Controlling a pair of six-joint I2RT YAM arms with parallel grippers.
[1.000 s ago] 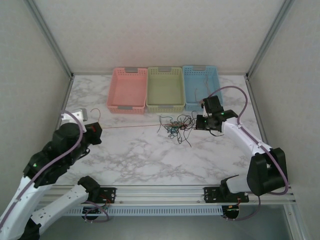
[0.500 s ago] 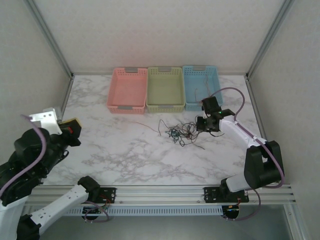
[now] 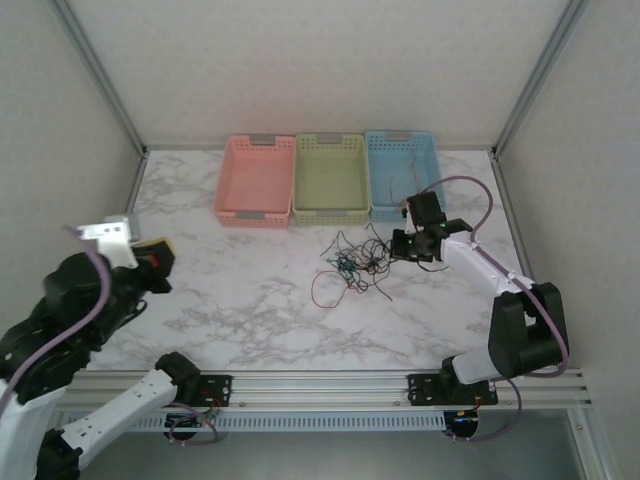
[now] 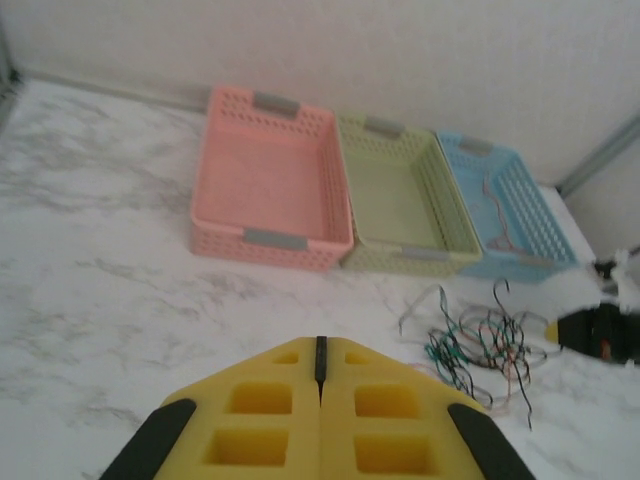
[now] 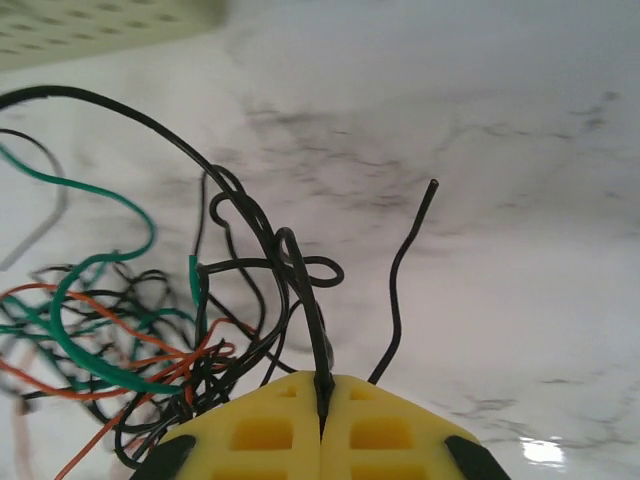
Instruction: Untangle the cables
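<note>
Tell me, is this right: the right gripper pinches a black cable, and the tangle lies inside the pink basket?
Not inside the pink basket: the top external view shows the tangle on the table, before the green basket. The right gripper does pinch a black cable.

The top external camera sits high behind both arm bases, looking down and forward across the white marble-patterned table (image 3: 250,310) to the back wall, far enough to take in the whole workspace. The left wrist camera looks out low over its own yellow foam fingers (image 4: 260,420) towards the row of pink, green and blue perforated plastic baskets (image 4: 400,255), at middle distance. The right wrist camera hangs very close above the tangle of thin black, green and orange cables (image 5: 190,345) (tabletop just behind). All three views share that tangle.
</note>
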